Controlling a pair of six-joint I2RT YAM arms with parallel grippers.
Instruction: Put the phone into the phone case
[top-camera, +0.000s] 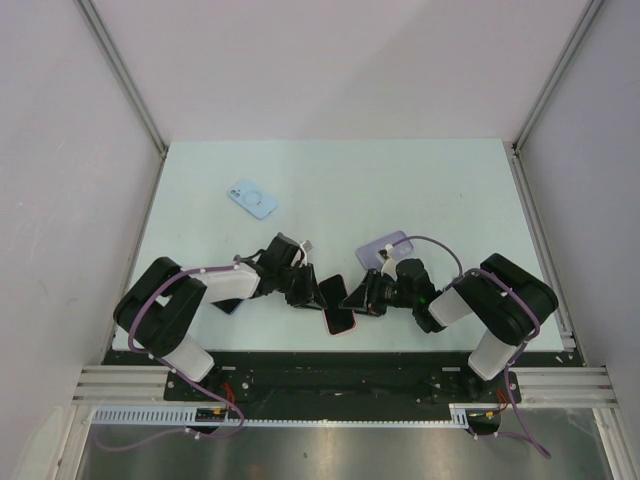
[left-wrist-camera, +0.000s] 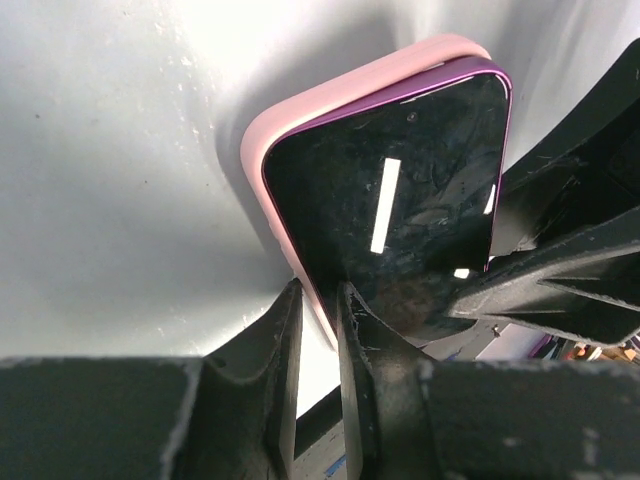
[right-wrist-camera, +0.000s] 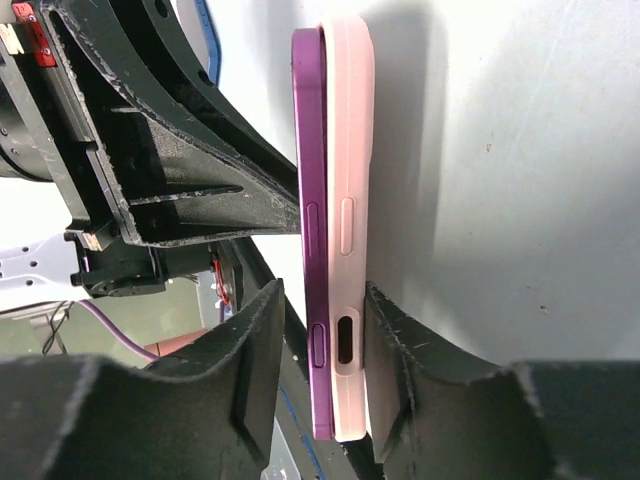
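So the phone (top-camera: 333, 290), purple frame and dark screen, is lying face-out against the open side of the pink case (top-camera: 340, 322) but isn't seated in it. In the right wrist view the phone's (right-wrist-camera: 310, 150) whole purple edge, buttons and all, shows right beside the side of the pink case (right-wrist-camera: 350, 130), the two flat against each other. From the left wrist view the phone (left-wrist-camera: 400, 210) sits a bit skewed over the pink case (left-wrist-camera: 340, 90), with a pink rim showing along the top and left sides.

Both arms are on it. The left gripper (left-wrist-camera: 320, 290) has its jaws nearly together, pinching the lower edge where the case rim and the phone's corner meet. The right gripper (right-wrist-camera: 325, 290) clamps the pair as a sandwich, one finger on the phone's screen side and the other pressed against the back of the case. I can't quite tell whether the screen-side finger is in full contact or just a hair off.

In the top view the whole bundle sits at the middle of the table (top-camera: 400, 180), close to the near edge, between the left gripper (top-camera: 305, 285) and the right gripper (top-camera: 362, 295). I can't tell if it's touching the surface or held just off it.

Elsewhere, a light blue case (top-camera: 252, 198) lies well apart toward the far left, and a lavender case (top-camera: 383, 247) lies just behind the right gripper.
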